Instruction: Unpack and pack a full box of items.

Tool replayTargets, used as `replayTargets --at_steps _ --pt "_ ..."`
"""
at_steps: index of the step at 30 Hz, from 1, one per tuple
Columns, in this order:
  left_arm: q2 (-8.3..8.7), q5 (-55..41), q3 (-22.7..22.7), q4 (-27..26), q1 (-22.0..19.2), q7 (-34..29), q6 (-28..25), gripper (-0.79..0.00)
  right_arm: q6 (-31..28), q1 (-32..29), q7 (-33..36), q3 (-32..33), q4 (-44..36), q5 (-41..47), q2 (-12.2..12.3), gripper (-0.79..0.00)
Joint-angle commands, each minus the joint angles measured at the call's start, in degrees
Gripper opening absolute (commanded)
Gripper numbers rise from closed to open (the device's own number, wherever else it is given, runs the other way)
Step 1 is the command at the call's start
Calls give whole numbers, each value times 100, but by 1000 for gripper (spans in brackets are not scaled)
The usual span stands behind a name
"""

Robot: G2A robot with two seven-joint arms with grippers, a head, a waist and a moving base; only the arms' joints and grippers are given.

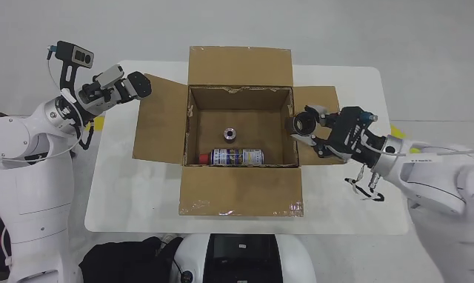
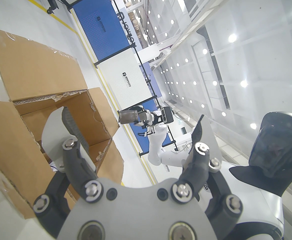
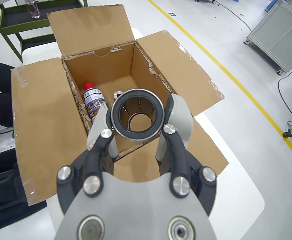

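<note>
Right jaws clenched on the metal bearing sleeve (image 3: 138, 116), left jaws spread empty (off beside the box (image 3: 106, 68)), hold level and steer clear of the cardboard wall.

White surface (image 1: 111, 201) with rounded corners, carrying one open cardboard box (image 1: 241, 190).
Set at the middle with all four flaps folded outward: side and near ones spread over the white top, far one reaching past the far edge.
</note>
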Motion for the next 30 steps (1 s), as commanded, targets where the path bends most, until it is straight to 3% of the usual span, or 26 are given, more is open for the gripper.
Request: replayTargets --at_steps 1,15,30 --pt "0 0 0 0 0 0 0 0 15 243 -31 -239 150 8 -20 -785" --pt "0 0 0 0 0 0 0 0 697 1997 665 -2474 855 -231 -359 -785" --pt "0 0 0 0 0 0 0 0 1385 2813 1007 -3516 2037 -149 -701 -785"
